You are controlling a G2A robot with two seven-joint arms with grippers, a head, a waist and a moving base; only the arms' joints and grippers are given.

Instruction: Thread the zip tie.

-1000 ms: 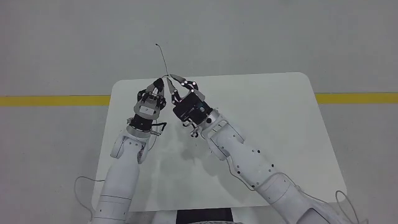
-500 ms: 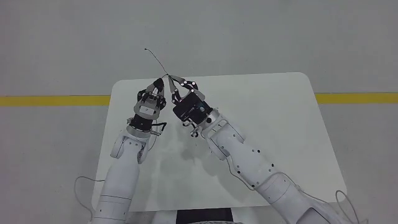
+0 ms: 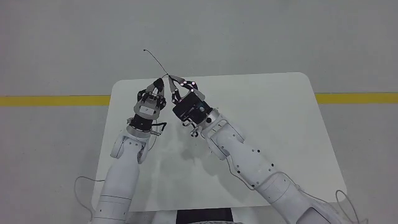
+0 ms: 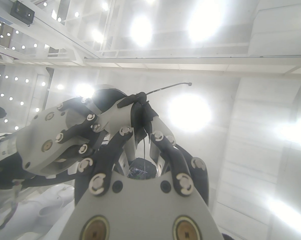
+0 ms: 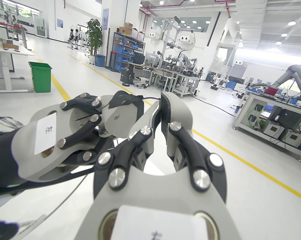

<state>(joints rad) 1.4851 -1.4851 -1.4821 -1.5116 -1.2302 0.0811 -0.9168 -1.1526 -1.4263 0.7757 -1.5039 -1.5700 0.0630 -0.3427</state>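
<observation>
The zip tie is a thin black strand held in the air over the table's far edge. Both grippers meet tip to tip on it. My left gripper is shut on the tie, and the strand runs down between its fingers toward the palm. My right gripper is shut on the same tie right beside it, fingertips pressed together. The free tail sticks out past the tips and ends in a small bent end. In the right wrist view the left gripper sits close alongside, with the strand between them.
The white table lies bare below and to the right of the arms. A yellow floor line passes behind the table's far edge, and open grey floor lies beyond it.
The tie's free tail has swung to the left and dipped slightly compared with one second ago. Both grippers have stayed almost in place, and the right one, slightly open before, has now shut.
</observation>
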